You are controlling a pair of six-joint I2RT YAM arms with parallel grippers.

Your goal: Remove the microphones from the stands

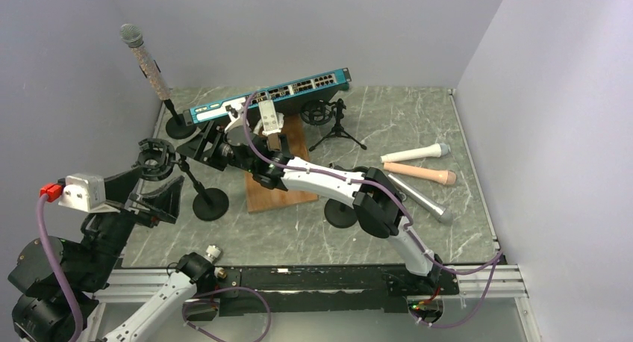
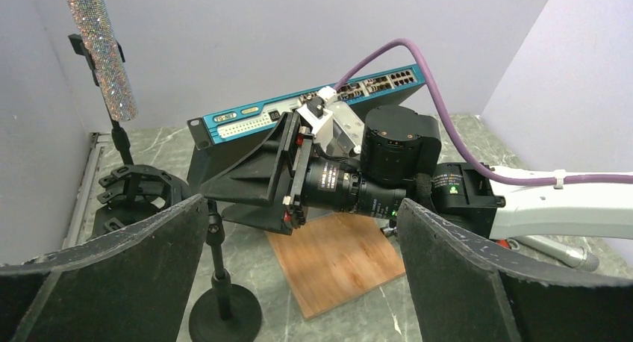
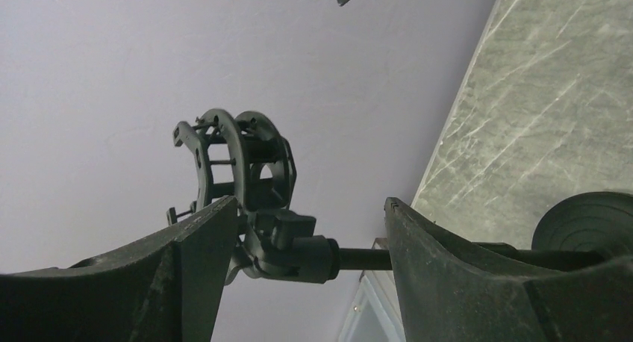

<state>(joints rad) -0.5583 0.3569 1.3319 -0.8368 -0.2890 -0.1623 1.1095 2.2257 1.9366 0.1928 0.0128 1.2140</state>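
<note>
Far left corner for the mic (image 1: 145,62): glittery, tilted, head uppermost, clipped on top of its stand (image 1: 179,126). Well apart from both end effectors. Right end effector (image 3: 307,211) at the empty stand (image 1: 210,204) nearer the front instead. Fingers apart, one each side of the joint below its shock mount (image 3: 231,159), nothing clamped. One finger right against that joint; touching or not, hard to tell. Left end effector (image 2: 300,207) spread wide, holding nothing, hanging near the left edge just short of the empty stand.

Now the count. Four mics in all: the glittery one up on its stand, plus three lying loose on the counter (image 1: 403,118) at the right: white mic (image 1: 414,154), tan mic (image 1: 422,174), silver mic (image 1: 425,201), close together. Three stands in plain sight: the mic's, the empty one, a small tripod (image 1: 337,133) near the back. A fourth round base (image 1: 340,216) half hidden under the right arm. Two shock mounts. One switch (image 1: 298,88), propped along the back. One board (image 1: 280,189), mid-counter.

Room, then. Walls on the left, back and right. Mic tight in its corner, left wall just beside it, switch end just beside the stand's base. Right arm stretched across the middle, over the board. Bare counter behind the loose mics and along the front.
</note>
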